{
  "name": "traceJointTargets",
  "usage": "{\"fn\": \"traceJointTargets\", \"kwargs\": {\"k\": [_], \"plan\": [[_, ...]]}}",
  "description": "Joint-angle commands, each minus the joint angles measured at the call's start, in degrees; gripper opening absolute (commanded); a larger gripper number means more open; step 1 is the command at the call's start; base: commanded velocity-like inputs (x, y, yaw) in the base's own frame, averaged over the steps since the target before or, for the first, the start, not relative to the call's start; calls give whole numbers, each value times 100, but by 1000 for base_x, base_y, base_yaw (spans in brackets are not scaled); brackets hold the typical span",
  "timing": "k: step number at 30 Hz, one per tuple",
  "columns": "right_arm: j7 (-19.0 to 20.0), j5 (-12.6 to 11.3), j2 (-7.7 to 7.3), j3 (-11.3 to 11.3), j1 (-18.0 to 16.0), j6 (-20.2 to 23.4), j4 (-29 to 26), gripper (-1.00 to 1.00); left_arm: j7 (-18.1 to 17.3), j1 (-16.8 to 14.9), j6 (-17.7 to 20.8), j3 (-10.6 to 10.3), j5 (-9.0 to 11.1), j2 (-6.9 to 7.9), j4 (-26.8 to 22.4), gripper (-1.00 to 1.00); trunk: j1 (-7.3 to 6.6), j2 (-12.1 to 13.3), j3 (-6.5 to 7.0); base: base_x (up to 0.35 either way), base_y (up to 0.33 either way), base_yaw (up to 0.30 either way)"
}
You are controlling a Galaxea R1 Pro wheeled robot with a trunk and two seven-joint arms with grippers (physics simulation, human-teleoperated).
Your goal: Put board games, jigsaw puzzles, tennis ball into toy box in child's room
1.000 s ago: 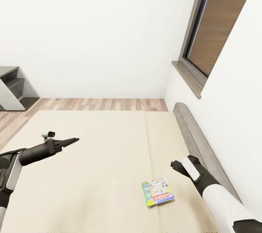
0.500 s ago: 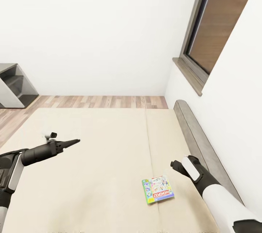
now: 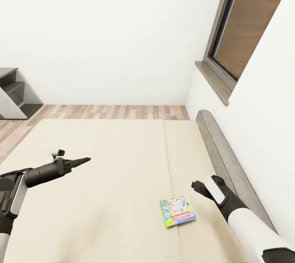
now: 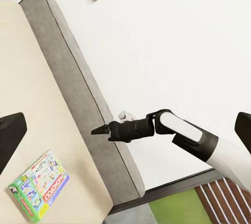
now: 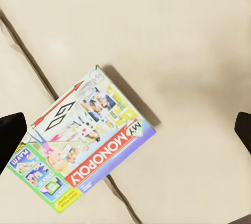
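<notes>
White walls, a strip of wood-plank floor [image 3: 114,112] and a dark-framed window [image 3: 250,29] enclose the scene; the beige-sheeted bed [image 3: 106,172] occupies the foreground, with its grey headboard [image 3: 229,168] along the right wall. At far left, part of a grey unit [image 3: 14,94] stands on the floor. Left gripper [image 3: 80,161]: held out level above the sheet, well apart from any toy, fingers spread wide apart and holding nothing; judged to be parked clear of the working arm. Centre-right: one board game [image 3: 178,211], a flat white-and-green "My Monopoly" box, lies face-up on the sheet across the seam between two mattress sections, slightly askew to it. Right gripper [image 3: 196,185]: poised above the sheet between the box and the headboard, near the box but not touching it. In the right wrist view the box [image 5: 83,150] lies between the two dark fingertips [image 5: 10,132], spread wide at the frame edges, so the jaws stand parted, presumably in readiness to descend and pinch the box by an edge.
</notes>
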Motion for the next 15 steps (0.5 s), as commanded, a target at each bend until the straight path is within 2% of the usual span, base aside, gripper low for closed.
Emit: {"fn": "traceJointTargets", "kwargs": {"k": [1, 15], "plan": [[-49, -58, -8, 42, -2, 10, -11, 100, -15, -4, 59, -2, 6, 0, -1, 100, 3, -11, -20, 0, 0, 0], [-41, -61, -15, 42, 0, 9, -8, 100, -15, -4, 58, 1, 6, -3, 3, 100, 3, -11, -152, 0, 0, 0]]}}
